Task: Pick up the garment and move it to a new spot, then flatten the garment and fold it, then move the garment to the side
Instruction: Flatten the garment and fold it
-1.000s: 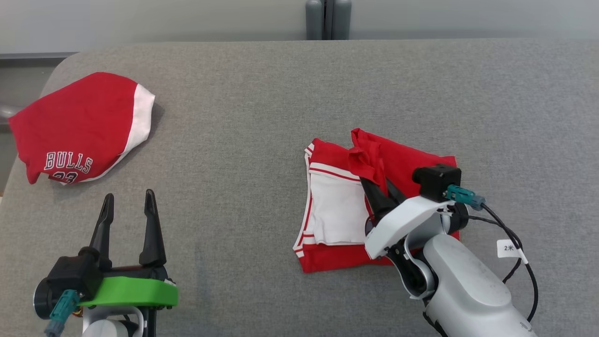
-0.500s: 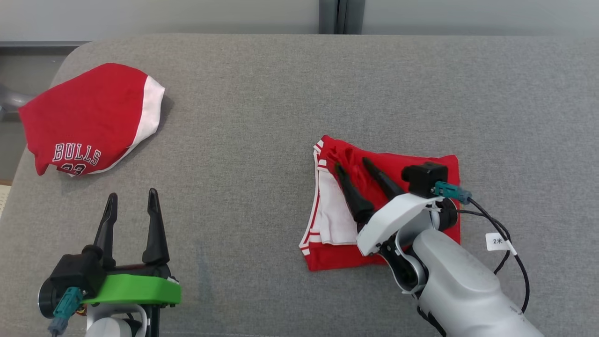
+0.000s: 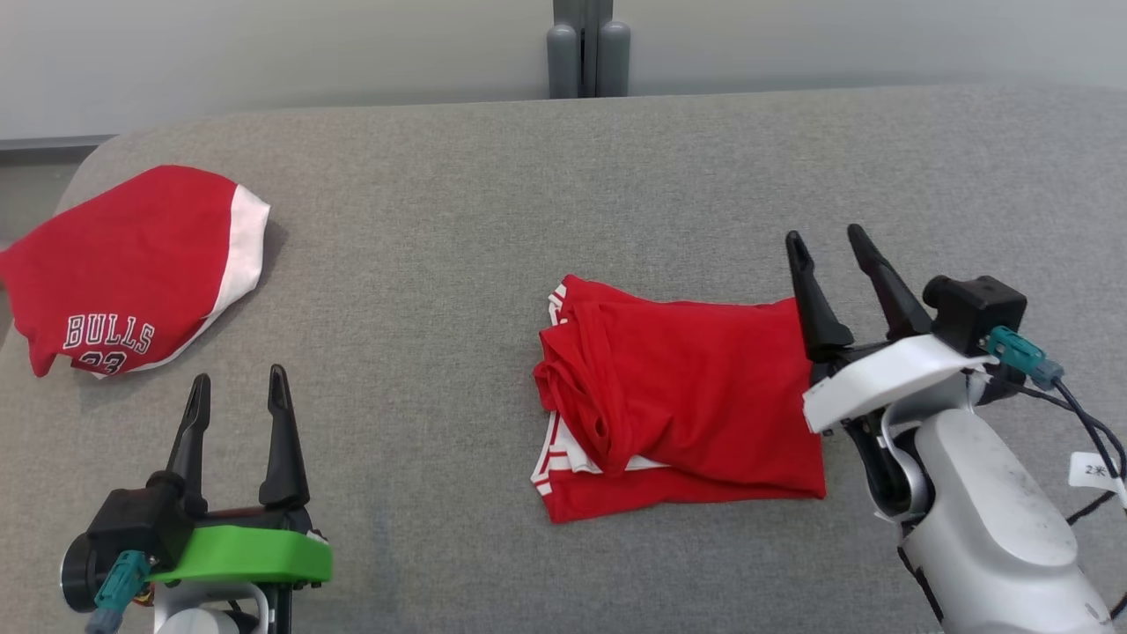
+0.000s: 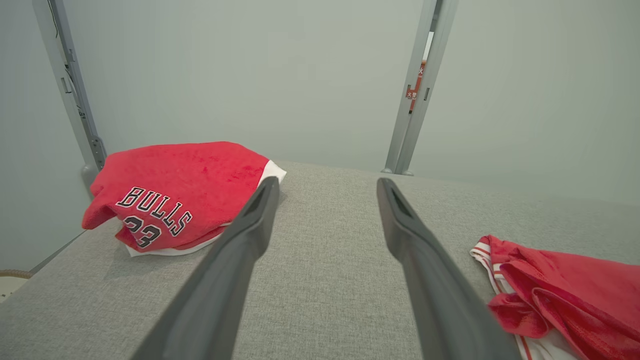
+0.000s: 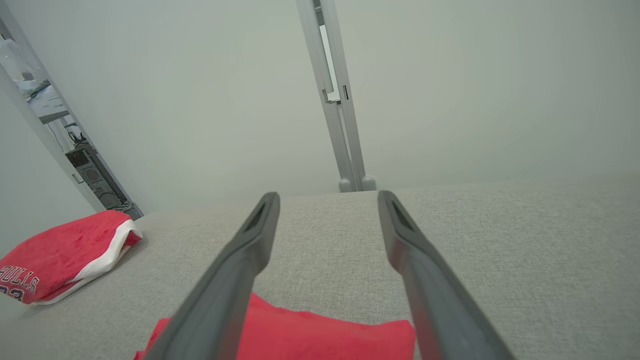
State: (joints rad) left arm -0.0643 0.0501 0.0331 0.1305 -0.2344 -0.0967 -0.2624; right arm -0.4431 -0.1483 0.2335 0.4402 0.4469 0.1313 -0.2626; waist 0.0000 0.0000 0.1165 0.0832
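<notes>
The garment [image 3: 687, 396], red with white striped trim, is lying folded near the middle of the grey padded surface [image 3: 440, 264]. A red top layer is covering most of it, with the white trim peeking out along the left edge and lower-left corner. How many layers are underneath is not readable.

The right gripper [image 3: 826, 234] is sitting at the garment's upper-right corner with its fingers spread wide and nothing between them. The near finger's base is overlapping that corner in the head view, and contact there is not clear. In the right wrist view the garment is running off the bottom edge and is partly hidden behind the left finger. The right forearm is getting cut off at the lower right. A small white tag [image 3: 1096, 471] on its cable is too small to read.

The left gripper [image 3: 239, 377] is hovering low at the front left, well apart from the garment, fingers wide and empty. In the left wrist view the garment is getting clipped by the right and bottom edges.

A red and white jersey [image 3: 132, 264] is lying at the far left, its left tip touching the frame edge. "BULLS" is showing, with the number below partly tucked under the fold. A grey post [image 3: 588, 48] is standing behind the surface, its top cut off.
</notes>
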